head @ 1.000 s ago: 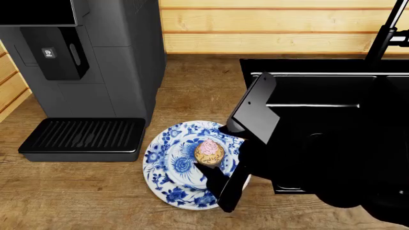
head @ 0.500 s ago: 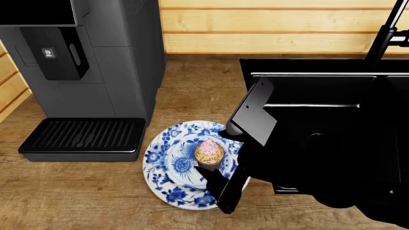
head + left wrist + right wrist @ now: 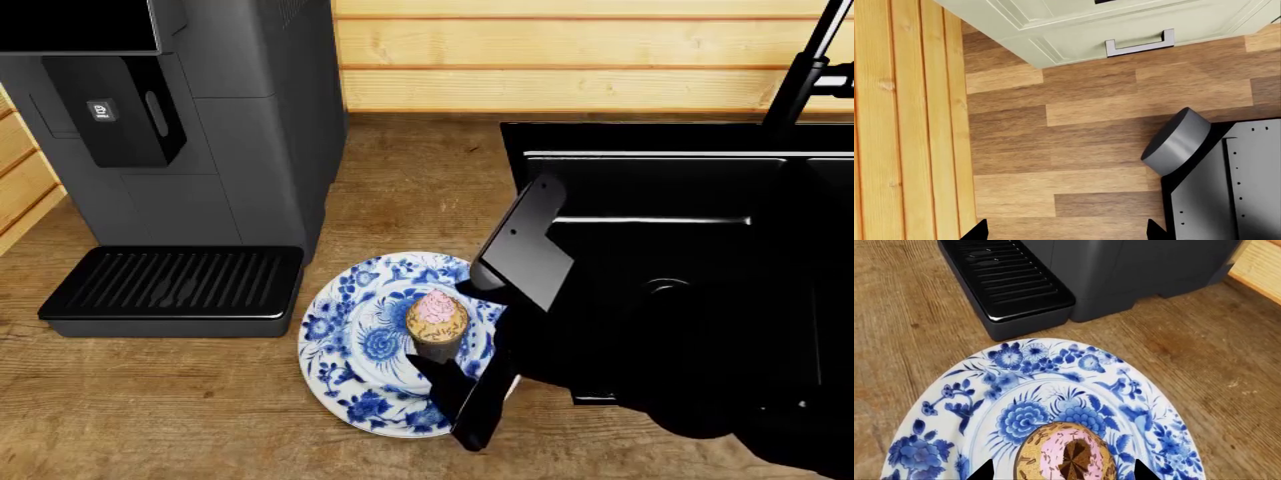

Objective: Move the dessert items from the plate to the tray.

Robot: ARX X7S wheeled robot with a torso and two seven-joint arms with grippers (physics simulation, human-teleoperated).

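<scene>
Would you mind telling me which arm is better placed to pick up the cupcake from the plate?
The right. Its gripper straddles the cupcake on the blue-and-white plate, fingertips either side. The left wrist view shows floor and a cabinet, away from the counter.

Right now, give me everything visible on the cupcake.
The cupcake stands upright near the middle of the blue-and-white floral plate, on its floor. It looks tan or golden with pink frosting carrying dark sprinkles; the right wrist view shows a dark centre on top. The right gripper is low beside it with fingers either side, open; contact cannot be judged. No other dessert shows on the plate.
</scene>
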